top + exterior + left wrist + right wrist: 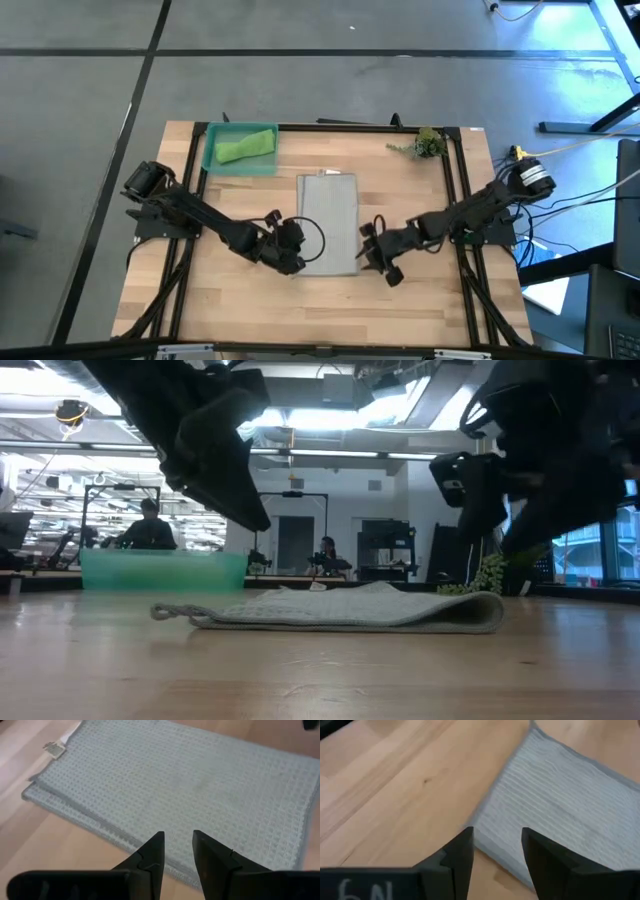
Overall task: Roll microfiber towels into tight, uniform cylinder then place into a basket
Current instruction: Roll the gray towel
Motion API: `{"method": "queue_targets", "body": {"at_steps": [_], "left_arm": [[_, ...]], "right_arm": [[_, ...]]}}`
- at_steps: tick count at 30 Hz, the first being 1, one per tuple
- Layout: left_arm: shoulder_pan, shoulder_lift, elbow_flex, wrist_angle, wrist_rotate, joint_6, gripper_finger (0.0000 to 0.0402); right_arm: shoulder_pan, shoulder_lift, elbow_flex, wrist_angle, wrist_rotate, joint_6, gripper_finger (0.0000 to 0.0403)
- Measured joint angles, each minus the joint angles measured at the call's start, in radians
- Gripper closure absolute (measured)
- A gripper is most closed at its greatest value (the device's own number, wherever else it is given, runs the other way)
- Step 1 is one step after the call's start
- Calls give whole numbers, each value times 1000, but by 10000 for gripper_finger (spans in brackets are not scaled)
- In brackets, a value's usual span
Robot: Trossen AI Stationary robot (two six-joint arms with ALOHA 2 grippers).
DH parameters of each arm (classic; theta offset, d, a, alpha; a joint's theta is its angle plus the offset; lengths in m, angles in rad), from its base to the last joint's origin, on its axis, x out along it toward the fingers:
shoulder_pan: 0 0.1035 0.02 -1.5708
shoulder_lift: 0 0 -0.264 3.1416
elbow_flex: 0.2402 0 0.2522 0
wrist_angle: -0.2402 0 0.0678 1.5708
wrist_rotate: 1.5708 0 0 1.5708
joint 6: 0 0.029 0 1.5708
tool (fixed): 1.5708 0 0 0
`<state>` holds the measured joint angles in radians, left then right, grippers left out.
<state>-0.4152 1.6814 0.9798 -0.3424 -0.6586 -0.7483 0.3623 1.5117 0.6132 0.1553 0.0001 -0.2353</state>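
Observation:
The pale grey towel (329, 222) lies folded flat on the table's middle, its long side running near to far. My left gripper (300, 252) hovers open above its near left edge (125, 837). My right gripper (368, 252) hovers open beside its near right corner (485, 832). Both grippers are clear of the cloth in the low view (340, 610). The lime green towel (246, 146) lies rolled in the teal basket (215, 165) at the far left.
A small leafy plant sprig (424, 143) lies at the far right of the table. Black frame rails (194, 160) run along the table's left, right and far sides. Bare wood lies near the front edge (320, 310). People sit in the room beyond (148, 525).

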Motion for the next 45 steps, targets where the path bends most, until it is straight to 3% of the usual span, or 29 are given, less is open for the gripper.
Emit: {"method": "queue_targets", "body": {"at_steps": [15,20,28,33,45], "left_arm": [[-7,0,0,-2,5,-1,304],[-7,0,1,-2,16,-1,304],[-7,0,1,-2,17,-1,305],[-7,0,1,-2,29,-1,305],[-27,0,1,-2,29,-1,305]], "right_arm": [[28,215,0,177,6,-95,236],[30,237,3,186,64,-58,253],[24,225,1,167,127,-38,389],[3,166,16,134,271,-9,394],[-178,61,67,126,331,-7,399]]}}
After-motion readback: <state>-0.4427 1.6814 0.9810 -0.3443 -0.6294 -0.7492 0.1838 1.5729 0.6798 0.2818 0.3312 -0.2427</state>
